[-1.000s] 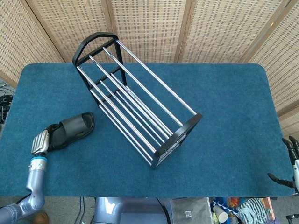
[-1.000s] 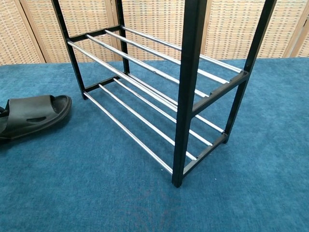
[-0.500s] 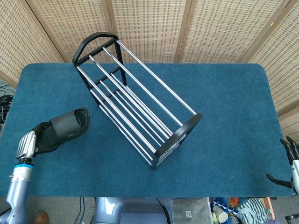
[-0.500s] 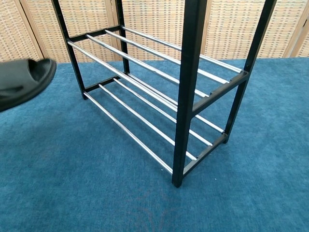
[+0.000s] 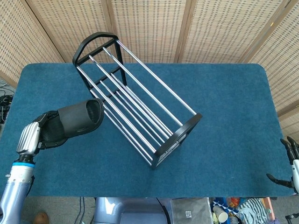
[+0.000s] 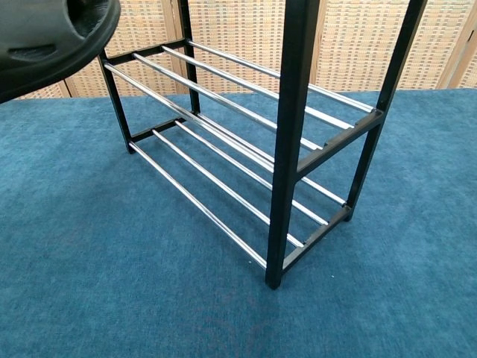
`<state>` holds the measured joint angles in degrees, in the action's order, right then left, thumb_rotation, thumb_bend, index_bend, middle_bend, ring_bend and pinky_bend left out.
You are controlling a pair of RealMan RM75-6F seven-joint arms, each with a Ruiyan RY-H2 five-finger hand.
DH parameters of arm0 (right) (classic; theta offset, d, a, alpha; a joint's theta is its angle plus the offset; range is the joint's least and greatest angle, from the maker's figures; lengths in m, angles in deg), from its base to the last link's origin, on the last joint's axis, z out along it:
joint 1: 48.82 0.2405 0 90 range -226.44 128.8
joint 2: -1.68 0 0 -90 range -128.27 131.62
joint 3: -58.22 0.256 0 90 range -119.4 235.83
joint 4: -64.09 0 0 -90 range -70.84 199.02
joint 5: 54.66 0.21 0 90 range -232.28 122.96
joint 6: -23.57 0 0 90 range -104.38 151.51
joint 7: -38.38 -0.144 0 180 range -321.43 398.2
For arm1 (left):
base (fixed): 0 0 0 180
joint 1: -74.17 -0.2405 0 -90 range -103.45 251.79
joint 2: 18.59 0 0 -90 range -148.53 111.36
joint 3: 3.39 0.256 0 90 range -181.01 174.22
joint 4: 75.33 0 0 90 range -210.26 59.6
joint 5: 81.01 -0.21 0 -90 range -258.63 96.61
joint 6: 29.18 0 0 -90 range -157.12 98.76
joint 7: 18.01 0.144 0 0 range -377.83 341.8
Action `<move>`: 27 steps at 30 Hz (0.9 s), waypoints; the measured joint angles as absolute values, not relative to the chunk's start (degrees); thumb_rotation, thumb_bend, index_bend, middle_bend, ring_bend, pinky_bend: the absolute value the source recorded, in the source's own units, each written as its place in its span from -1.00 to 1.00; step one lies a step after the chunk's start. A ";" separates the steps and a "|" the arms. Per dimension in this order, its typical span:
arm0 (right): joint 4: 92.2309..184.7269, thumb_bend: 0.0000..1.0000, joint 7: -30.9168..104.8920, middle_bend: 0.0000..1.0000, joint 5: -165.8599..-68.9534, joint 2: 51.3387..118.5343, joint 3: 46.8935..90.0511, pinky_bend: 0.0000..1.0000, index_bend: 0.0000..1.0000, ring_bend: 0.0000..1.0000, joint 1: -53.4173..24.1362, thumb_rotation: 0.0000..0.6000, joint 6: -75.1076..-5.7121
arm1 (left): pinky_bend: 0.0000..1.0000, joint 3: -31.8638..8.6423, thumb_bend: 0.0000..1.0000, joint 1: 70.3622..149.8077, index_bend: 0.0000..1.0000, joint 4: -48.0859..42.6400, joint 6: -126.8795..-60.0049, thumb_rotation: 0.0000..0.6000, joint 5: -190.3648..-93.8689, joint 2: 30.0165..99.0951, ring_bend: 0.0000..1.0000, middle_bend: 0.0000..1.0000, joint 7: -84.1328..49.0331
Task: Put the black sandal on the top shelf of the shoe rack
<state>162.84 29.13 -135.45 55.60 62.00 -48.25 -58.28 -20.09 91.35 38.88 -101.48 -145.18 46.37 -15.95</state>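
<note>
In the head view, the left robot hand (image 5: 35, 135) is gripping the heel end of the black sandal (image 5: 79, 119), fingers wrapped around it, and is holding it off the blue bench (image 5: 224, 112) with the toe pointing toward the shoe rack (image 5: 135, 100). The toe is sitting just beside the rack's long front rails, near its rounded end frame, and from above seems to be overlapping the nearest rail; whether it is touching cannot be told. The rack is lying diagonally across the bench, from the upper left toward the middle. A wide stretch of blue surface is lying open to the right of the rack, and a narrower strip is running along the near edge below it. The right robot hand (image 5: 289, 165) is hanging off the bench's right edge, well apart from everything, fingers spread and holding nothing.

In the chest view, the black sandal (image 6: 52, 37) is filling the upper left corner, raised above the bench (image 6: 112, 283) and about level with the higher chrome rails of the shoe rack (image 6: 298, 142). Its rim is overlapping the rack's left post in the picture. The carpeted surface in front of the rack is lying open. Neither robot hand is showing here.
</note>
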 measured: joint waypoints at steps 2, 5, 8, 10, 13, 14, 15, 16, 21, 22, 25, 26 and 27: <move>162.81 -1.00 29.16 -1.00 -135.39 55.62 62.00 -1.00 -1.00 -1.00 -48.22 1.00 -58.24 | -0.15 -21.48 -0.23 93.03 -0.09 40.29 -101.39 1.00 -141.38 46.25 -0.19 -0.03 -12.32; 162.67 -1.00 29.10 -1.00 -134.96 55.65 62.13 -1.00 -1.00 -1.00 -48.18 1.00 -58.12 | -0.15 -24.19 -0.23 96.59 -0.09 42.22 -101.41 1.00 -133.55 46.42 -0.19 -0.03 -6.29; 162.40 -1.00 28.96 -1.00 -134.19 55.67 62.34 -1.00 -1.00 -1.00 -48.02 1.00 -57.64 | -0.15 -26.94 -0.23 100.79 -0.09 43.29 -101.56 1.00 -124.89 47.01 -0.19 -0.03 -2.06; 162.18 -1.00 28.82 -1.00 -133.72 55.69 62.47 -1.00 -1.00 -1.00 -47.87 1.00 -57.24 | -0.15 -28.87 -0.23 104.13 -0.09 43.43 -101.71 1.00 -118.81 47.85 -0.19 -0.03 0.40; 161.88 -1.00 28.78 -1.00 -133.13 55.76 62.64 -1.00 -1.00 -1.00 -47.66 1.00 -56.72 | -0.15 -31.47 -0.23 109.39 -0.09 42.70 -101.91 1.00 -111.78 49.89 -0.18 -0.03 3.28; 161.80 -1.00 28.85 -1.00 -132.90 55.79 62.71 -1.00 -1.00 -1.00 -47.58 1.00 -56.56 | -0.15 -32.07 -0.23 110.78 -0.09 42.14 -101.93 1.00 -110.44 50.72 -0.18 -0.03 3.95; 161.74 -1.00 28.92 -1.00 -132.70 55.82 62.77 -1.00 -1.00 -1.00 -47.51 1.00 -56.42 | -0.15 -32.51 -0.23 111.94 -0.09 41.46 -101.89 1.00 -109.31 51.52 -0.18 -0.03 4.50; 161.69 -1.00 28.95 -1.00 -132.50 55.85 62.83 -1.00 -1.00 -1.00 -47.43 1.00 -56.24 | -0.15 -32.95 -0.23 113.20 -0.08 40.50 -101.78 1.00 -107.88 52.48 -0.18 -0.03 5.09; 161.36 -1.00 28.70 -1.00 -131.32 55.90 63.18 -1.00 -1.00 -1.00 -47.11 1.00 -55.36 | -0.15 -34.31 -0.23 119.15 -0.08 35.01 -101.12 1.00 -102.60 57.04 -0.18 -0.01 7.55; 161.29 -1.00 28.63 -1.00 -131.12 55.89 63.25 -1.00 -1.00 -1.00 -47.07 1.00 -55.24 | -0.15 -34.49 -0.23 120.16 -0.08 34.04 -101.12 1.00 -101.88 57.91 -0.18 -0.01 7.96; 161.02 -1.00 28.33 -1.00 -130.52 55.87 63.44 -1.00 -1.00 -1.00 -46.96 1.00 -54.83 | -0.15 -34.98 -0.23 122.48 -0.08 32.19 -101.13 1.00 -99.57 59.70 -0.18 -0.01 9.36; 160.86 -1.00 28.15 -1.00 -130.22 55.85 63.52 -1.00 -1.00 -1.00 -46.89 1.00 -54.55 | -0.15 -35.13 -0.23 123.19 -0.08 31.74 -101.22 1.00 -98.91 60.09 -0.18 -0.01 9.87; 160.73 -1.00 28.01 -1.00 -130.02 55.84 63.58 -1.00 -1.00 -1.00 -46.82 1.00 -54.32 | -0.15 -35.38 -0.23 124.27 -0.08 30.99 -101.40 1.00 -97.91 60.68 -0.18 -0.01 10.57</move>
